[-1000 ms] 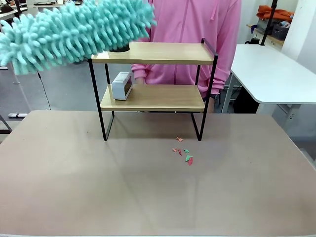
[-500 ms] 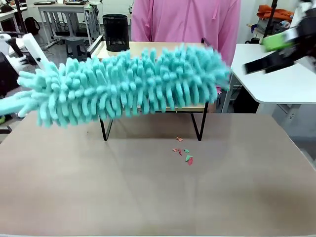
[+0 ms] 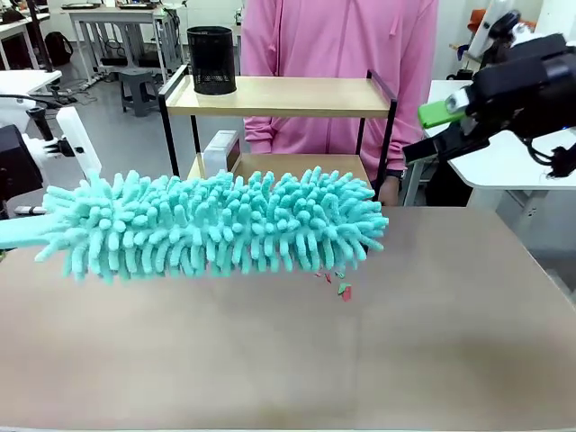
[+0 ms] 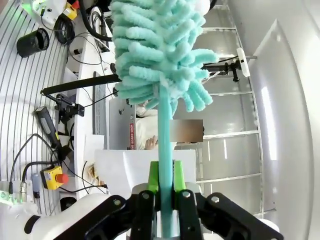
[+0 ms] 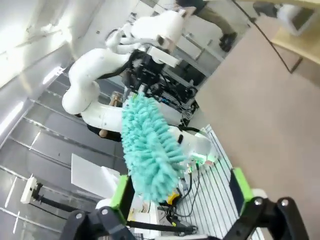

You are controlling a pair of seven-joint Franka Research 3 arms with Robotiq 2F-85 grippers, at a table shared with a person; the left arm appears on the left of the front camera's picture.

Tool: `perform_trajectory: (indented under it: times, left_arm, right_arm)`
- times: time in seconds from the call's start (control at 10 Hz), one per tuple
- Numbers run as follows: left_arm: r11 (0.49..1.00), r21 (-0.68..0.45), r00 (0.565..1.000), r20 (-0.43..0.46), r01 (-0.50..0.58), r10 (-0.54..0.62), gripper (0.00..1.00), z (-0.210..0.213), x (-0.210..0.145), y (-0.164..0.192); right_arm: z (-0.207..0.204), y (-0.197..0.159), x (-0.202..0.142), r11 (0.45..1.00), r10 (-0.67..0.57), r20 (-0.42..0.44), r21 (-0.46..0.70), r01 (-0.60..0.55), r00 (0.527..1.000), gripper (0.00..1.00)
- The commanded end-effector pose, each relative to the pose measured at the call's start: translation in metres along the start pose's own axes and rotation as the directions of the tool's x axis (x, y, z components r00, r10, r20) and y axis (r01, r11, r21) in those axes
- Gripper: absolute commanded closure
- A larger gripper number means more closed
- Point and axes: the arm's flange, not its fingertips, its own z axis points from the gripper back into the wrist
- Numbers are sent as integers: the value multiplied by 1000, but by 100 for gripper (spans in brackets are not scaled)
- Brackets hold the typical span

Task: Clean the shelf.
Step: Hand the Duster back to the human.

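Now my duster lies level across the front of the shelf, low by its bottom board.
The shelf (image 3: 279, 95) stands at the middle of the tabletop's (image 3: 432, 342) far edge, just in front of a person in pink (image 3: 342, 45). A black mesh cup (image 3: 211, 59) sits at the left end of its top board and a small white box (image 3: 222, 151) at the left end of the lower one. I hold the teal duster (image 3: 216, 225) sideways so its fluffy head spans the shelf's width. My left claw (image 4: 166, 172) is pinched tight on the thin handle (image 4: 165, 130), I judge to stop it twisting. My right claw (image 3: 432, 133) hangs spread and empty off the shelf's right side, out of the way. Paper scraps (image 3: 340, 286) lie on the tabletop before the shelf's right legs, probably brushed-off litter.
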Motion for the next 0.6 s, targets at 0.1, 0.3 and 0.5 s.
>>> perform_trajectory:
  times: [0.1, 0.3, 0.5]
  left_arm:
    - [998, 32, 998, -48, -48, 50, 88, -8, 10, 12]
    - [997, 42, 995, -70, -68, 71, 88, -14, 14, 14]
    - [997, 52, 995, -70, -60, 64, 88, -14, 18, 14]
  right_arm:
    - [-41, -13, 11, 996, -82, -113, 25, 85, 990, 0]
    - [-67, -17, 11, 993, -100, -185, 49, 111, 978, 0]
    - [-99, -17, -4, 987, -86, -296, 103, 121, 951, 0]
